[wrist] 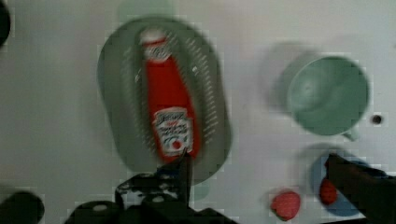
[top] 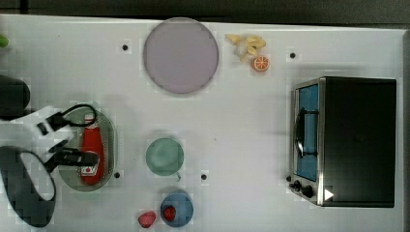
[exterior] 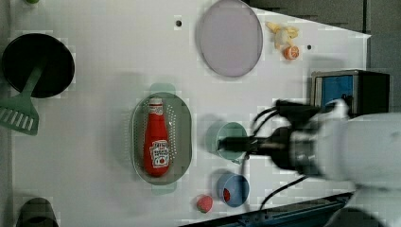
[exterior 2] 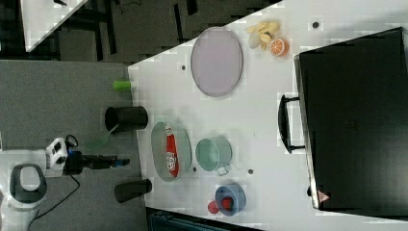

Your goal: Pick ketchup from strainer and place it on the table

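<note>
Approach step: the gripper (wrist: 261,172), jaws spread wide and empty, hovers above the ketchup (exterior: 156,139), which lies lengthwise inside the strainer (exterior: 183,137) on the table (exterior: 94,142); the next move likely calls for descending astride the bottle and closing.

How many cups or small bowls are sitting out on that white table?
2: a round pale green plastic cup right of the strainer in the top view, and a small blue bowl holding something red below it.

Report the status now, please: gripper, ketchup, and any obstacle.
Gripper open, above the scene, holding nothing. Ketchup lies flat in the strainer, untouched. Nothing covers the bottle; green cup stands apart.
</note>
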